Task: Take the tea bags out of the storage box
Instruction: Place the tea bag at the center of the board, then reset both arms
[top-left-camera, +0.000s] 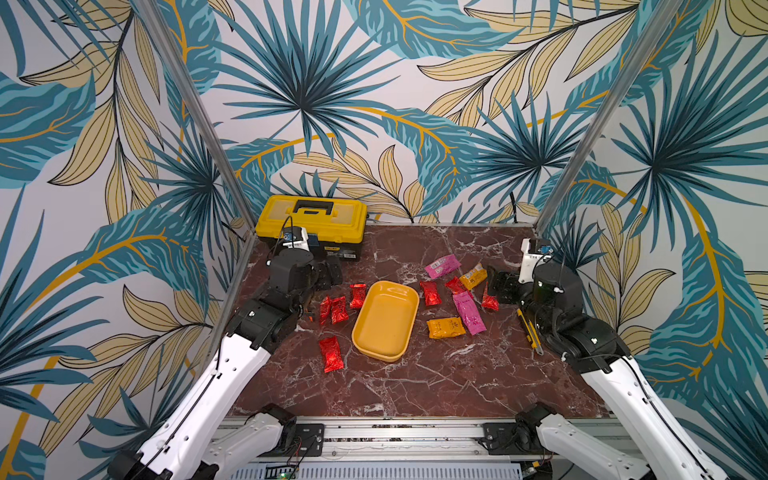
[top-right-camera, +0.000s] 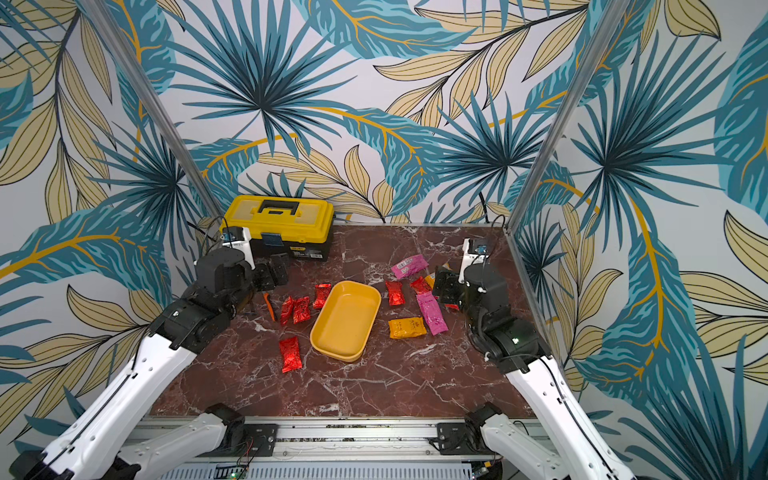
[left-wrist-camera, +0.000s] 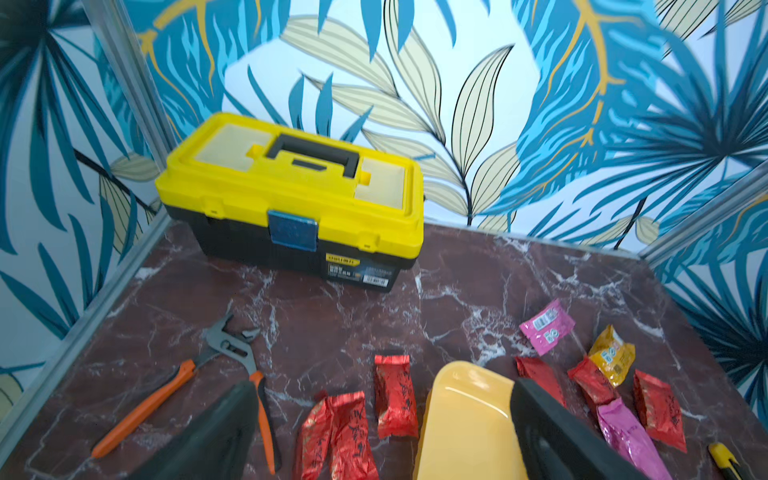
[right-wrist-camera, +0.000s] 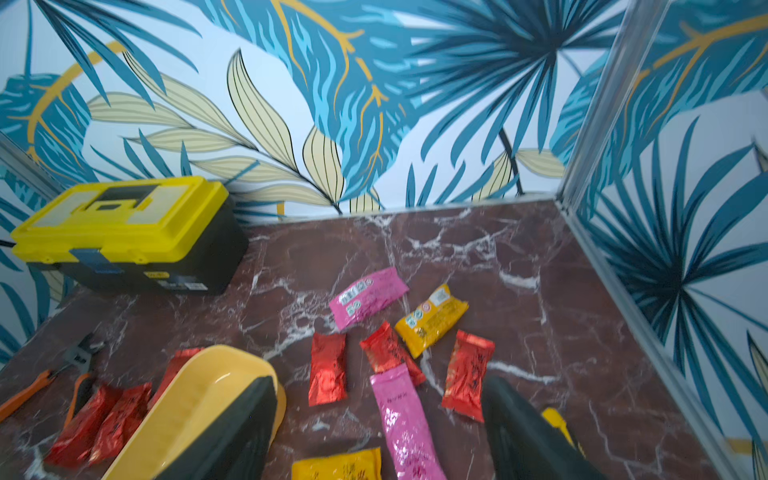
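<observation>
Nearest the counter's (top-left-camera: 415, 386) front edge, one red tea bag (top-left-camera: 330, 354) is seen lying beside the storage box (top-left-camera: 384, 320), which is set mid-counter. More tea bags (top-left-camera: 469, 311) are scattered on the counter toward its left and right edges. Left pincer (top-left-camera: 330, 272) and right pincer (top-left-camera: 500, 284) are held with jaws apart.

storage box (top-right-camera: 345, 322): yellow-orange, middle of the table (top-right-camera: 374, 386)
tea bags (top-right-camera: 289, 354): all on the marble outside the box; four red to its left, red, pink and orange ones to its right
toolbox (top-right-camera: 278, 226): far left corner, lid shut
pliers (top-right-camera: 270, 306): beside the left red bags
</observation>
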